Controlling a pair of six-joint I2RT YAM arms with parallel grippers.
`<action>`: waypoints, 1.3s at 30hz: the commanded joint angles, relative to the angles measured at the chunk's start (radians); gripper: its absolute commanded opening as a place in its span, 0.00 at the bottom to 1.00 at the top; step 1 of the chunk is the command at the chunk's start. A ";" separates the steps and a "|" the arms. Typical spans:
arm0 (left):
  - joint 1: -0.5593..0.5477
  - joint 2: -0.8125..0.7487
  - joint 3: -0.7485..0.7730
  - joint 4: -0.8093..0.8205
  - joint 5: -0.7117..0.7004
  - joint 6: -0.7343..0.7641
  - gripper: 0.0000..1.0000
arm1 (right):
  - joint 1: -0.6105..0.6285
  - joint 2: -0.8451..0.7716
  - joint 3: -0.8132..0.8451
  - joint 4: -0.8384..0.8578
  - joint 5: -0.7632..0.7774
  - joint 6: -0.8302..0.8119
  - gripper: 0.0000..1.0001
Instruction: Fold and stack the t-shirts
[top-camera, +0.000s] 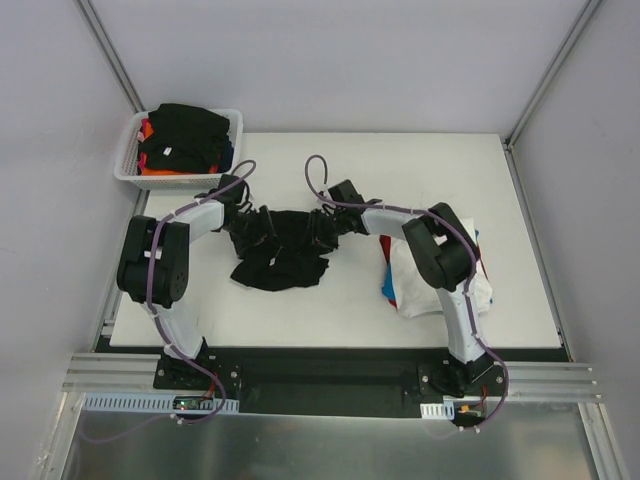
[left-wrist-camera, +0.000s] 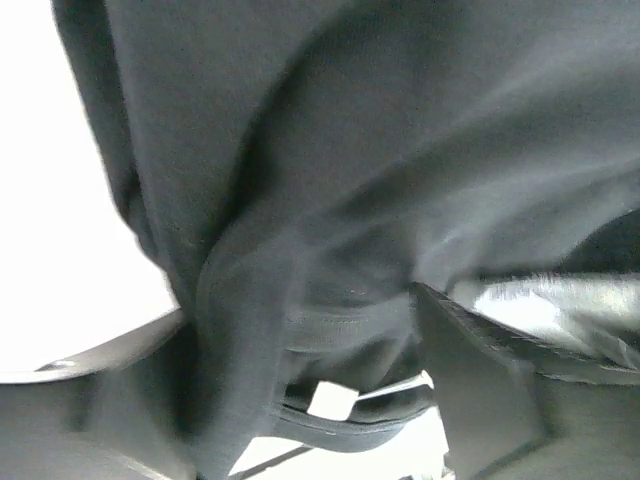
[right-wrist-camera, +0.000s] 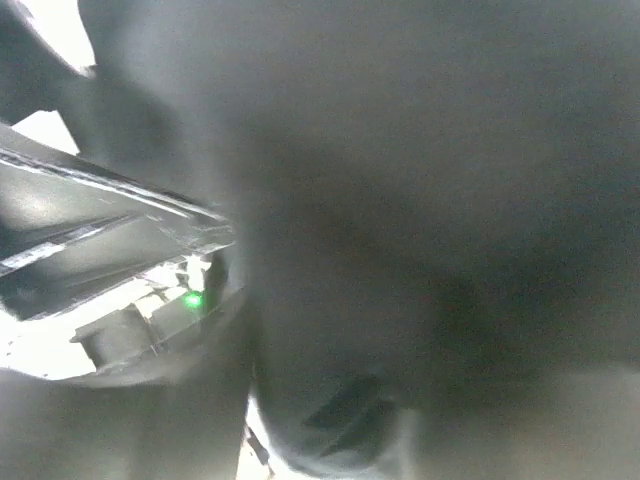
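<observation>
Flanking a crumpled black t-shirt (top-camera: 280, 255) in the middle of the table (top-camera: 330, 315), the left gripper (top-camera: 243, 218) and right gripper (top-camera: 322, 225) reach over its middle from either side
Dark cloth fills both wrist views. It lies between the left fingers (left-wrist-camera: 490, 350), which stand apart, but whether either claw has clamped on it cannot be told. Folded shirts (top-camera: 410, 295) in white, red and blue sit stacked under the right arm, while a white mesh basket (top-camera: 128, 165) at the far-left corner holds more of them: black, orange and red
</observation>
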 joint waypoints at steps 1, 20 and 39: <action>-0.010 0.070 -0.066 -0.005 -0.056 0.027 0.26 | 0.023 0.045 -0.034 -0.040 0.064 -0.006 0.01; -0.140 -0.068 0.110 -0.120 -0.096 0.000 0.00 | -0.031 -0.211 -0.053 -0.245 0.169 -0.118 0.01; -0.383 -0.088 0.224 -0.166 -0.116 -0.065 0.00 | -0.149 -0.614 -0.262 -0.440 0.287 -0.160 0.01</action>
